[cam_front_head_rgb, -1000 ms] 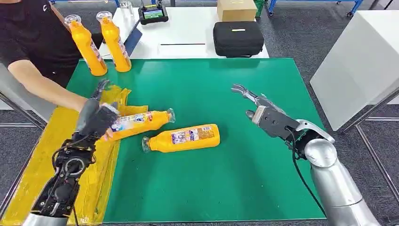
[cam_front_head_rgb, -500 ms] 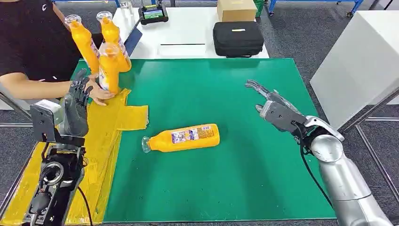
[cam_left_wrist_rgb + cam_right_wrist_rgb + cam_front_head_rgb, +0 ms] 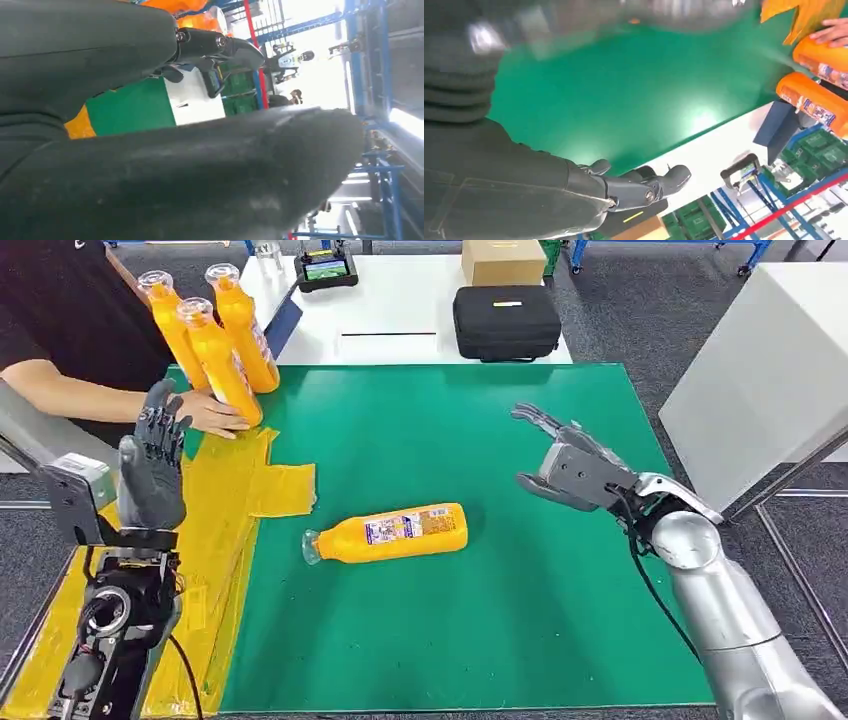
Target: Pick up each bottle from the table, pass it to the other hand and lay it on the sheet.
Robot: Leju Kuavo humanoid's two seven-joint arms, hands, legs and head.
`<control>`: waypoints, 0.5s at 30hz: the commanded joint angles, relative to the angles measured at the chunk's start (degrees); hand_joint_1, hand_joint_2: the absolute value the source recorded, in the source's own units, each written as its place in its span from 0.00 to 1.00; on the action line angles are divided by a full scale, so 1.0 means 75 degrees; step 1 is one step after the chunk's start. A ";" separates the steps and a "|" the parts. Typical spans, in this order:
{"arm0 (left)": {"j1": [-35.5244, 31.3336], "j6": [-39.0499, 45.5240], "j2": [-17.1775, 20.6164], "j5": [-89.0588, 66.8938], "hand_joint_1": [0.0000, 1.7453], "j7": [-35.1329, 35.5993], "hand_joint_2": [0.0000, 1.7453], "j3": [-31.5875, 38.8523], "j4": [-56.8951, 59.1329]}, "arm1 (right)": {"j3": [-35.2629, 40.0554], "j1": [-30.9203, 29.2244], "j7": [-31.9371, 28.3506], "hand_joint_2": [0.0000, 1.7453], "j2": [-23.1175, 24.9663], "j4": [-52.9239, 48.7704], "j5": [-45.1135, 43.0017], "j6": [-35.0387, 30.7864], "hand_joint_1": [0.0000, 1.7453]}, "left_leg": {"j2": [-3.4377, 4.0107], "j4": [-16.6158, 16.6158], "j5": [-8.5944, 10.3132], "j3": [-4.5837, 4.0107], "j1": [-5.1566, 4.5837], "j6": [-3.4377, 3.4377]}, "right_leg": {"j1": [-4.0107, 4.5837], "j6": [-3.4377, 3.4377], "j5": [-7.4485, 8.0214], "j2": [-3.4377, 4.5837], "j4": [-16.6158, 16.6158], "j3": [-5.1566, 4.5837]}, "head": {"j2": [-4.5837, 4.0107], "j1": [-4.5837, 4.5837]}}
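Head view shows one bottle (image 3: 388, 532) lying flat near the centre of the green table (image 3: 520, 640), not yet picked up. The right hand (image 3: 565, 462) hovers at about 3 o'clock from it, fingers spread, holding nothing. The left hand (image 3: 153, 468) stands upright over the yellow sheet (image 3: 225, 500) at 9 o'clock, also empty. I judge the next move is a reach and grasp of this bottle.

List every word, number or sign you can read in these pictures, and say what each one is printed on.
None can be read.
Lying bottle: label print too small and blurred.
Standing bottles: labels too small to read.
Black case: a small yellow mark, no letters legible.
Device with a screen: display too small to read.
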 commanded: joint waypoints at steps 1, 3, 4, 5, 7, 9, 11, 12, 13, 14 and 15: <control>0.0049 0.0085 -0.0095 0.0329 0.00 -0.0015 0.00 -0.0002 -0.0007 | 0.0311 -0.0480 0.0073 1.00 0.0207 0.0523 -0.0032 0.0025 0.00 | 0.0015 -0.0002 -0.0006 0.0013 0.0003 -0.0019 | 0.0002 0.0000 -0.0002 0.0006 -0.0002 0.0010 | 0.0000 -0.0003; 0.0049 0.0085 -0.0095 0.0329 0.00 -0.0015 0.00 -0.0002 -0.0007 | 0.0311 -0.0480 0.0073 1.00 0.0207 0.0523 -0.0032 0.0025 0.00 | 0.0018 0.0001 -0.0010 0.0020 0.0004 -0.0025 | 0.0003 0.0000 -0.0006 0.0006 0.0000 0.0015 | 0.0000 0.0000; 0.0049 0.0085 -0.0095 0.0329 0.00 -0.0015 0.00 -0.0002 -0.0007 | 0.0311 -0.0480 0.0073 1.00 0.0207 0.0523 -0.0032 0.0025 0.00 | 0.0012 0.0001 -0.0007 0.0012 0.0003 -0.0020 | 0.0002 0.0000 -0.0004 0.0002 0.0000 0.0008 | 0.0000 -0.0003; 0.0049 0.0085 -0.0095 0.0329 0.00 -0.0015 0.00 -0.0002 -0.0007 | 0.0311 -0.0480 0.0073 1.00 0.0207 0.0523 -0.0032 0.0025 0.00 | 0.0018 0.0004 -0.0014 0.0026 0.0007 -0.0031 | 0.0006 0.0000 -0.0009 0.0003 0.0002 0.0022 | 0.0000 0.0000; 0.0055 0.0058 -0.0139 0.0484 0.00 -0.0011 0.00 0.0000 0.0002 | 0.0279 -0.0508 0.0065 1.00 0.0243 0.0556 -0.0032 -0.0006 0.00 | 0.0010 -0.0001 -0.0005 0.0013 0.0003 -0.0018 | 0.0002 0.0000 -0.0003 0.0002 -0.0002 0.0010 | 0.0000 -0.0003; -0.0013 0.0024 -0.0188 0.0686 0.00 0.0013 0.00 -0.0055 0.0044 | 0.0286 -0.0754 0.0141 1.00 0.0397 0.0734 0.0002 -0.0057 0.00 | 0.0019 0.0002 -0.0012 0.0021 0.0006 -0.0027 | 0.0005 0.0001 -0.0006 0.0006 0.0000 0.0017 | 0.0000 0.0000; -0.0070 -0.0022 -0.0251 0.0864 0.00 0.0016 0.00 -0.0197 0.0041 | 0.0472 -0.1090 0.0437 1.00 0.0517 0.0943 0.0299 -0.0080 0.00 | 0.0027 0.0007 -0.0013 0.0017 0.0004 -0.0026 | 0.0003 0.0001 -0.0005 0.0013 0.0006 0.0010 | 0.0000 0.0000; -0.0137 -0.0033 -0.0297 0.0948 0.00 0.0017 0.00 -0.0267 0.0057 | 0.0597 -0.1274 0.0602 1.00 0.0582 0.1094 0.0522 -0.0058 0.00 | 0.0031 0.0010 -0.0012 0.0012 0.0003 -0.0023 | 0.0002 0.0001 -0.0003 0.0018 0.0009 0.0004 | 0.0000 -0.0003; -0.0177 -0.0033 -0.0311 0.0985 0.00 0.0039 0.00 -0.0351 0.0067 | 0.0737 -0.1416 0.0673 1.00 0.0607 0.1226 0.0743 0.0028 0.00 | 0.0039 0.0014 -0.0019 0.0022 0.0008 -0.0034 | 0.0006 0.0001 -0.0007 0.0022 0.0011 0.0013 | 0.0000 0.0000; -0.0217 -0.0071 -0.0408 0.1209 0.00 0.0172 0.00 -0.0378 0.0081 | 0.0902 -0.1555 0.0787 1.00 0.0663 0.1402 0.1040 0.0000 0.00 | 0.0025 0.0006 -0.0007 0.0009 0.0003 -0.0018 | 0.0001 0.0001 -0.0001 0.0014 0.0005 0.0003 | 0.0000 0.0000; -0.0241 -0.0071 -0.0488 0.1325 0.00 0.0220 0.00 -0.0379 0.0056 | 0.1123 -0.1669 0.0918 1.00 0.0713 0.1533 0.1542 -0.0160 0.00 | 0.0045 0.0021 -0.0027 0.0034 0.0013 -0.0045 | 0.0011 0.0001 -0.0013 0.0021 0.0015 0.0026 | 0.0000 -0.0003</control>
